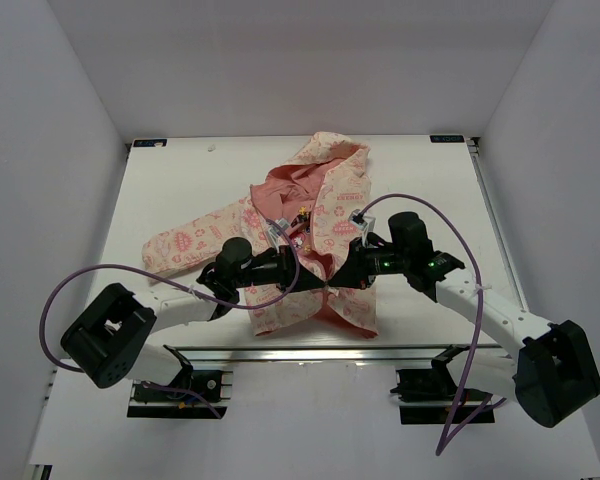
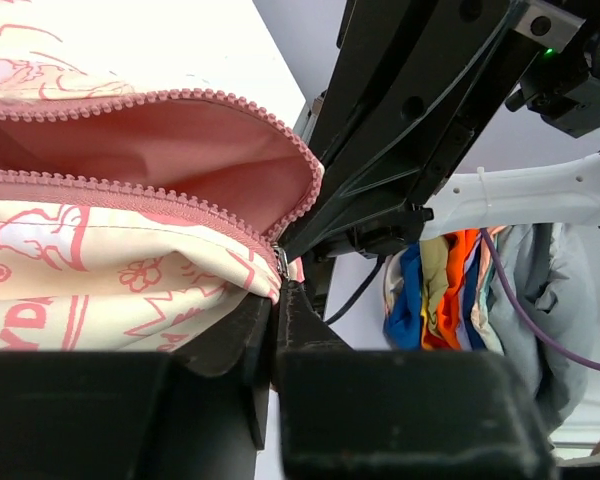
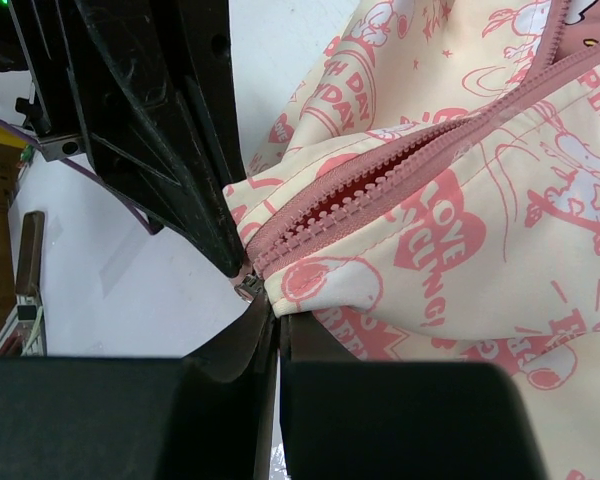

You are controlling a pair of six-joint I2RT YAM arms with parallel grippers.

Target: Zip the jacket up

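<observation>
The jacket lies spread on the white table, cream with pink prints, its hood far and its hem near. The pink zipper gapes open above its lower end, showing salmon lining. A small metal slider sits at the bottom of the zipper. Both grippers meet there at the hem. My left gripper comes in from the left, jaws pressed together at the slider's pull. From the right, my right gripper is shut on the hem corner just below the slider.
The table is boxed in by white walls on three sides. Purple cables loop above both arms. A heap of coloured cloths shows beyond the table in the left wrist view. One sleeve stretches left.
</observation>
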